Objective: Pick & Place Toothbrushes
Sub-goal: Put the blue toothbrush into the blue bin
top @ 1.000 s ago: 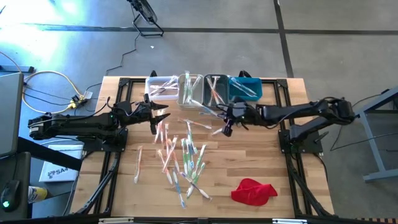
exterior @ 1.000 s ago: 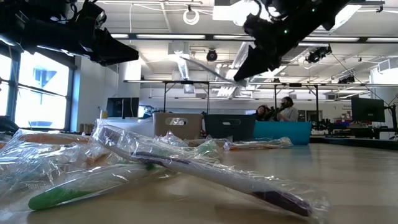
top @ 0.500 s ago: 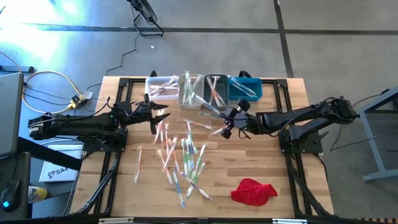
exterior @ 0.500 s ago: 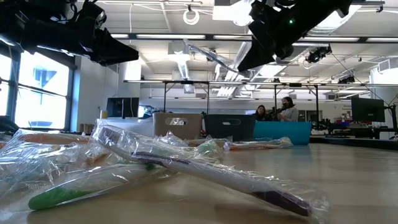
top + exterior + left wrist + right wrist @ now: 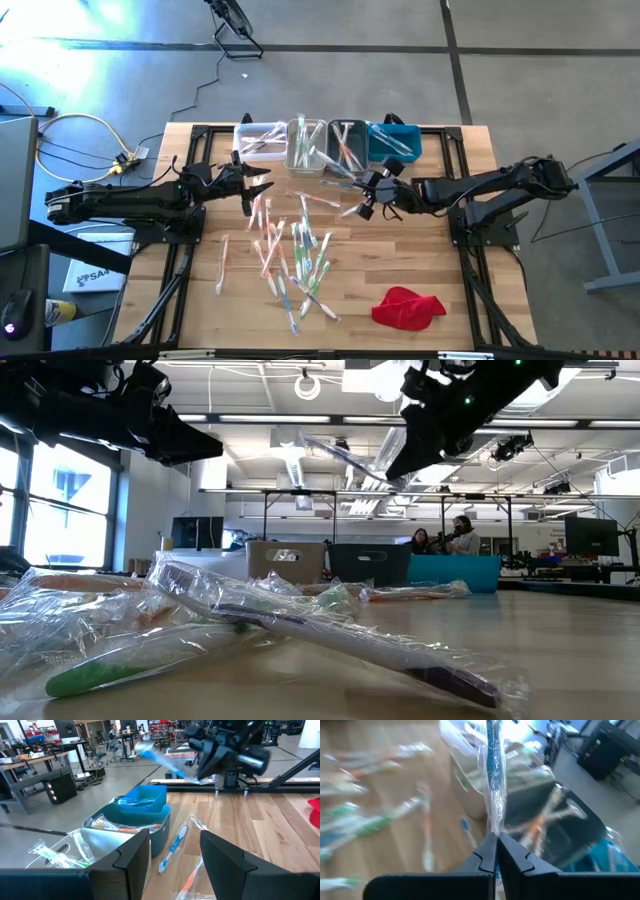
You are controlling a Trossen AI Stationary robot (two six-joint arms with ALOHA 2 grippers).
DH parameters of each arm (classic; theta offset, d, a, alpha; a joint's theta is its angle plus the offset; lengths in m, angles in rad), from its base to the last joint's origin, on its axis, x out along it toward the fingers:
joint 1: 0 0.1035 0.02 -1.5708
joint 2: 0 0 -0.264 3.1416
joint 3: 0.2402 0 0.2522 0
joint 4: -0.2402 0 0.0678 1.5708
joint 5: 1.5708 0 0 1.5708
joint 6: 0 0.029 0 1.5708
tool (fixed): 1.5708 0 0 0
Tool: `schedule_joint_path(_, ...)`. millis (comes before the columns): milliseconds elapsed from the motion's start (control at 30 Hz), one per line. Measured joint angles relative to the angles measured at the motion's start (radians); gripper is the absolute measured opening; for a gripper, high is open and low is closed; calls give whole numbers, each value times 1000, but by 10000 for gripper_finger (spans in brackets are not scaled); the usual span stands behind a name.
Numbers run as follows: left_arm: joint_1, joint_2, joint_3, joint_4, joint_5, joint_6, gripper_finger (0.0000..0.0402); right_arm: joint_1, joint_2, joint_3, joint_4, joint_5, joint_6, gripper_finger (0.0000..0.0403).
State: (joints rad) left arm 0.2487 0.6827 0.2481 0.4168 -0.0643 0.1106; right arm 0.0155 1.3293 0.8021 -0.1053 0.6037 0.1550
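Observation:
Many wrapped toothbrushes (image 5: 290, 245) lie loosely scattered across the middle of the wooden table (image 5: 440, 260). My right gripper (image 5: 363, 203) hangs above the table just in front of the bins, shut on a blue-handled toothbrush (image 5: 493, 765) in a clear wrapper. That toothbrush also shows in the left wrist view (image 5: 160, 761) and the low view (image 5: 345, 460). My left gripper (image 5: 262, 187) hovers left of the pile. It points level and is open (image 5: 175, 865) with nothing between its fingers. My right gripper pinches one end of the wrapped blue toothbrush (image 5: 494, 827) between its two fingers. The fingers come from the table's right, slanting down. The brush sticks out past the fingertips, angled upward from them, and is lifted clear of the table.
Along the far edge stand a white bin (image 5: 258, 140), a clear bin (image 5: 303, 147), a dark grey bin (image 5: 347, 140) and a blue bin (image 5: 393, 142), each holding toothbrushes. A red cloth (image 5: 407, 305) lies near the front right. Bare wood shows right of the pile.
My right gripper has turned at the wrist and risen slightly, staying shut on the blue toothbrush. The toothbrush has swung with it and stays clear of the table.

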Motion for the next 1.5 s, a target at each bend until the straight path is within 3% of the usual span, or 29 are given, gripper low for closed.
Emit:
schedule_joint_path(300, 0, 0, 0, 0, 0, 0, 171, -150, 1, 0, -122, -17, -18, 3)
schedule_joint_path(900, 0, 0, 0, 0, 0, 26, 171, -513, 1, 0, -183, -248, -212, 3)
schedule_joint_path(1500, 0, 0, 0, 0, 0, 27, 171, -722, 1, 0, -266, -310, -345, 3)
